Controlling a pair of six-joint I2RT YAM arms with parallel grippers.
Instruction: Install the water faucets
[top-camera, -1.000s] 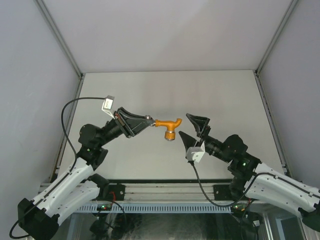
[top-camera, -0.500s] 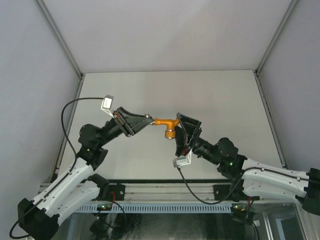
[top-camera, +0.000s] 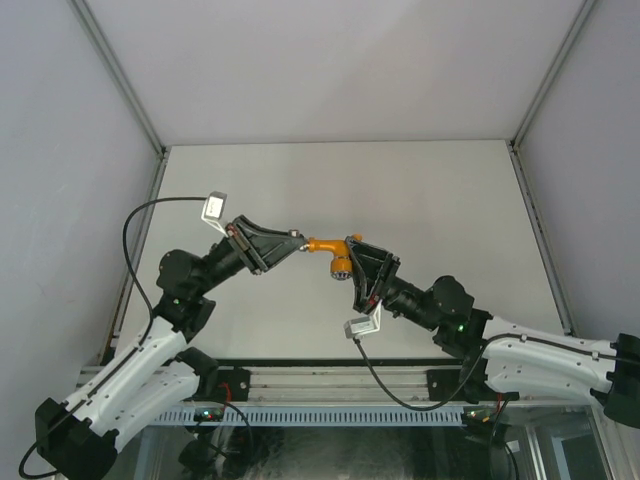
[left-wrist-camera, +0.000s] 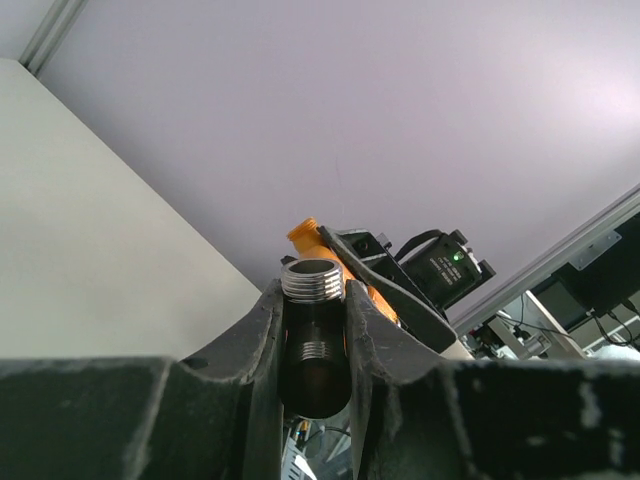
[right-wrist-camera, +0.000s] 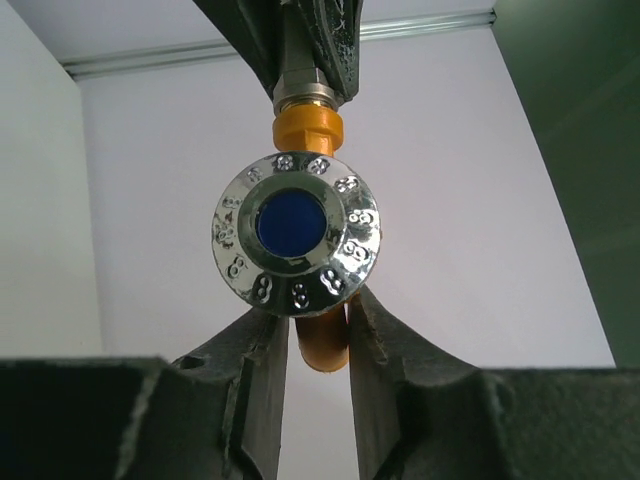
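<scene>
An orange-yellow water faucet (top-camera: 325, 244) hangs in the air over the middle of the table. Its threaded end joins a grey metal pipe fitting (left-wrist-camera: 312, 279), and my left gripper (top-camera: 296, 240) is shut on that fitting. In the right wrist view the faucet's round knob (right-wrist-camera: 296, 235) with its blue centre faces the camera, and the fitting's nut (right-wrist-camera: 307, 96) shows above it. My right gripper (right-wrist-camera: 318, 322) is shut on the bent spout (right-wrist-camera: 324, 345), one pad against each side. From above, the right gripper (top-camera: 354, 254) partly hides the spout.
The white table (top-camera: 440, 200) lies below, walled by grey panels with metal posts at the corners. A black cable loops off the camera on the left wrist. Another camera hangs under the right wrist.
My right gripper has moved left up to the faucet and closed from wide open onto its spout. The left arm and the fitting have stayed still.
</scene>
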